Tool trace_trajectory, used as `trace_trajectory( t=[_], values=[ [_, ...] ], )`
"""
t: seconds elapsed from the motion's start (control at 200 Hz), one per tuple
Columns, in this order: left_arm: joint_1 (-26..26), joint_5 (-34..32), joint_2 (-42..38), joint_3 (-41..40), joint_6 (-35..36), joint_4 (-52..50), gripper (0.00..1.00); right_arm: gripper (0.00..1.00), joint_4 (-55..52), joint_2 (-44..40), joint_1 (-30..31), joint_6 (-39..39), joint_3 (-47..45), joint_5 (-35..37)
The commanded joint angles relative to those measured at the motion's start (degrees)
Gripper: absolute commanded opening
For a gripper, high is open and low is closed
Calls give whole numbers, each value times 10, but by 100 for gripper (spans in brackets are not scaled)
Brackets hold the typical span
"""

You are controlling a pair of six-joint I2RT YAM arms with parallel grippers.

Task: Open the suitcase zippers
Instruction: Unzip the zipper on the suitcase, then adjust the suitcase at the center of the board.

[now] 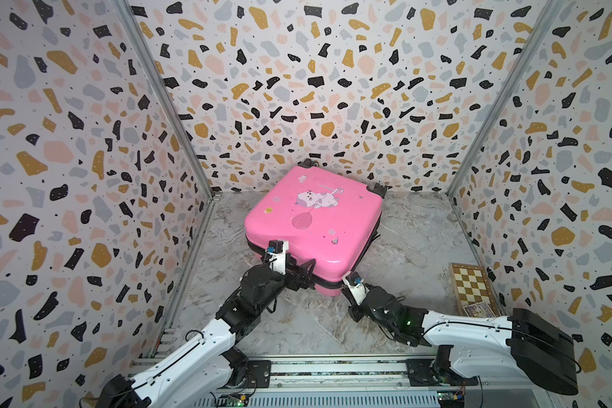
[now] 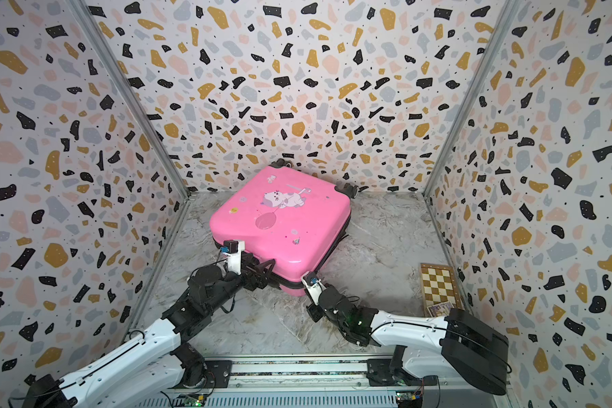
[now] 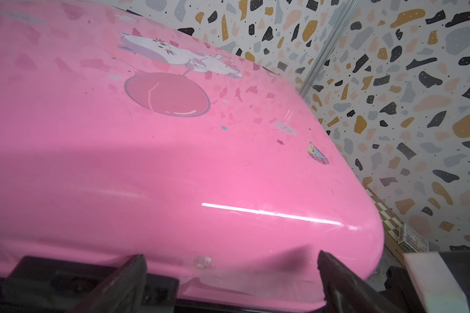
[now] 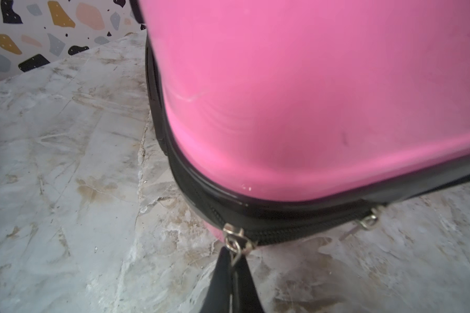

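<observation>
In both top views: suitcase [image 1: 313, 226] flat on marble table [image 1: 414, 254], cat print up, set diagonally mid-table. Wheel end toward back wall [image 1: 333, 106], close to it. Long axis runs back to front, one corner nearest the robot. Shell halves together, inside hidden. Bare table either side, wider on the right, up to chessboard [image 1: 469, 286] by the right wall, with small box [image 1: 477, 310] on its near end. Left gripper [image 1: 299, 273] at the near edge, right gripper [image 1: 344, 295] at the near corner.

Left wrist: fingers [image 3: 132, 271] spread wide against the pink shell rim, gripping nothing.

Right wrist: zippers [image 4: 296, 227] are a black band under the shell edge. Claw pinched closed on silver pull [image 4: 235, 241]. Second pull [image 4: 369, 219] further along, free.
</observation>
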Motion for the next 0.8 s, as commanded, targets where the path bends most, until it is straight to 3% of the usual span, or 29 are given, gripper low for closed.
trace_trajectory(
  t=[0.0, 0.2, 0.586, 0.671, 0.796],
  values=[
    [-7, 56, 24, 13, -9, 30, 99, 0, -35, 26, 55, -25, 27, -28],
    [-9, 54, 10, 12, -12, 26, 99, 0, -64, 41, 75, 0, 43, 4],
    [-9, -67, -137, 17, 17, -85, 99, 0, -139, -139, 85, 148, -63, 25],
    [-9, -116, -141, 42, 17, -134, 99, 0, -175, -190, 87, 190, -81, 39],
    [-6, -238, -128, 112, 7, -247, 99, 0, -230, -266, 88, 240, -102, 56]
  ],
)
